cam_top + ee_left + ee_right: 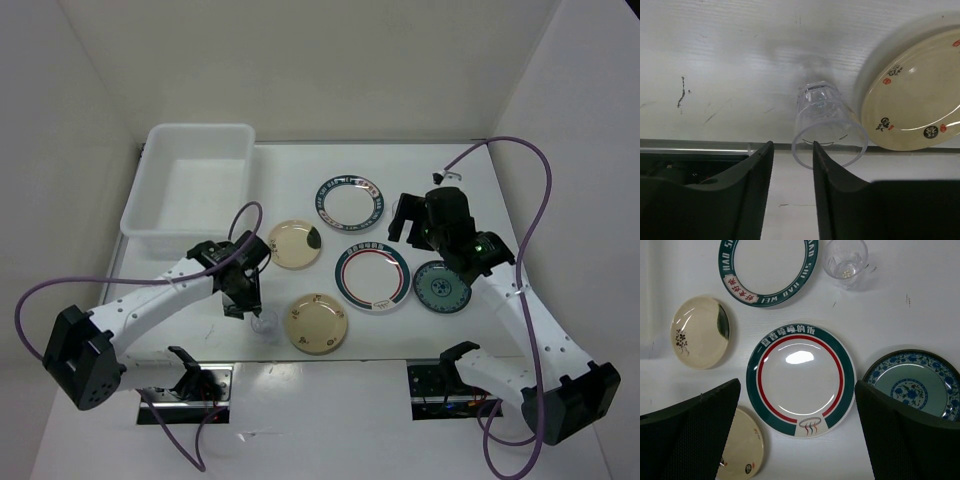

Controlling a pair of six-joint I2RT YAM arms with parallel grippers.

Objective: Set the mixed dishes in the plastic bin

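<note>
My left gripper (792,147) is half-narrowed astride the rim of an upright clear cup (825,117), not clamped. The cup lies just beside a cream plate (915,95), in my way. My right gripper (796,386) hangs wide over the red-ringed plate (801,372). All five plates lie on the worktop (300,160), and the plastic bin (198,128) holds nothing.

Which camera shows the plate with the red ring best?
The right wrist view. The red-ringed plate sits in the middle there, whole and close, so its red ring, green rim and writing are clear. The top view also shows the whole plate, but small. The left wrist view does not show it at all.
</note>
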